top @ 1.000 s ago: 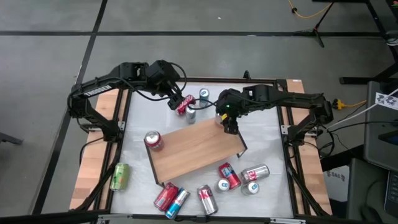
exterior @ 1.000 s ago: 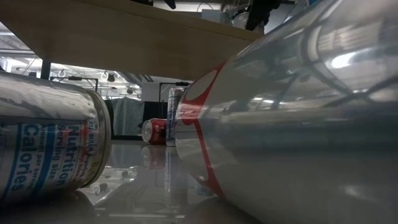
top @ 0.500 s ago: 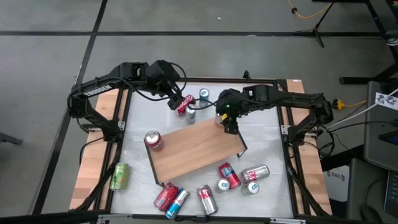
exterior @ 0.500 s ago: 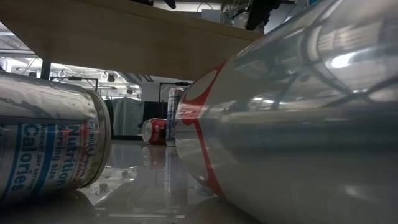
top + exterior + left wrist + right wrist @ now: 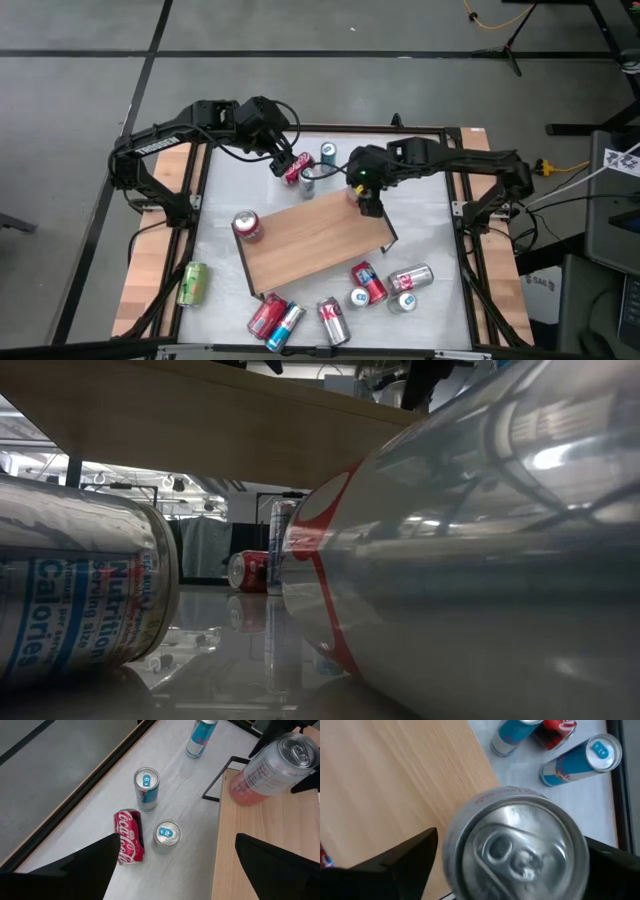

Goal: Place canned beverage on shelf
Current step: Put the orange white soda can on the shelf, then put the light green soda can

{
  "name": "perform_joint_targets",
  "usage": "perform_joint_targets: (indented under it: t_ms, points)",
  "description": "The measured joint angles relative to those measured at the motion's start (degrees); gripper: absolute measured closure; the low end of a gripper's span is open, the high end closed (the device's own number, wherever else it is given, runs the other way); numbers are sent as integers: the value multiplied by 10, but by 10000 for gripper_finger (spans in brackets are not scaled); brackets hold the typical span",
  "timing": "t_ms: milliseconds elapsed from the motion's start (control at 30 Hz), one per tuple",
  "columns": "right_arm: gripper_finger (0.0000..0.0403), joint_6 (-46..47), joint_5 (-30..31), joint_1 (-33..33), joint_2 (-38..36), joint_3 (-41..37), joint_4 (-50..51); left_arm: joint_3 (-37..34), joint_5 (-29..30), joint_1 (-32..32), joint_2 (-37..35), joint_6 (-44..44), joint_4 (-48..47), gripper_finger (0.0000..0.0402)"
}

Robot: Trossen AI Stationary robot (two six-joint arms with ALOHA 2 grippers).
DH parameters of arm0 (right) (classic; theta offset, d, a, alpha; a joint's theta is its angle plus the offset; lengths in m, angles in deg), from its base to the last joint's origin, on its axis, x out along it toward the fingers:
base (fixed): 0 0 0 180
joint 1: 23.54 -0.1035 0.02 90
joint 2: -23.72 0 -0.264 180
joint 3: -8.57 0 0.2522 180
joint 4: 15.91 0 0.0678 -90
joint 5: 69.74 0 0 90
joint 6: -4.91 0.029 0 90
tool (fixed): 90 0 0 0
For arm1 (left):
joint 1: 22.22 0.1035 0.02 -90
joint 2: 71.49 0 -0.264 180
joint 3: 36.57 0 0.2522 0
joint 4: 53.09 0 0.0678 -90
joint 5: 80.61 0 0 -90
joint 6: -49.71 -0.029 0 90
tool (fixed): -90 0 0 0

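Observation:
The shelf (image 5: 315,235) is a light-brown board on black legs in the middle of the table. A silver-and-pink can (image 5: 267,770) stands upright on its far right corner, and it also shows from above in the right wrist view (image 5: 515,845). My right gripper (image 5: 366,198) is over it, open around the can. My left gripper (image 5: 284,160) is open and empty above a lying red Coca-Cola can (image 5: 129,842) behind the shelf. My right gripper comes from above, pointing down, with one finger (image 5: 405,862) on each side of the can's upper wall (image 5: 451,845). The can stands upright with its base on the shelf's corner (image 5: 235,795).
Two upright cans (image 5: 146,787) (image 5: 166,835) and a blue can (image 5: 200,737) stand by the red can. A red can (image 5: 247,226) is at the shelf's left, a green can (image 5: 192,283) near the left edge, and several cans (image 5: 345,300) lie in front.
My right gripper has opened over the shelf's corner. The can stays standing on the shelf.

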Motion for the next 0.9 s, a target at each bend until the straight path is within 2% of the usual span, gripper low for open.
perform_joint_targets:
  t_ms: [367, 667, 900]
  points:
    - [6, 1, 1, 0, -1, 6, -4, 0, 0, 0, 0, -7, 1, 15]
    - [6, 1, 1, 0, -1, 77, -4, 0, -39, 0, -35, -6, -28, 15]
    - [6, 0, 1, 0, -2, 136, 3, 0, -77, -4, -92, 109, -159, 15]
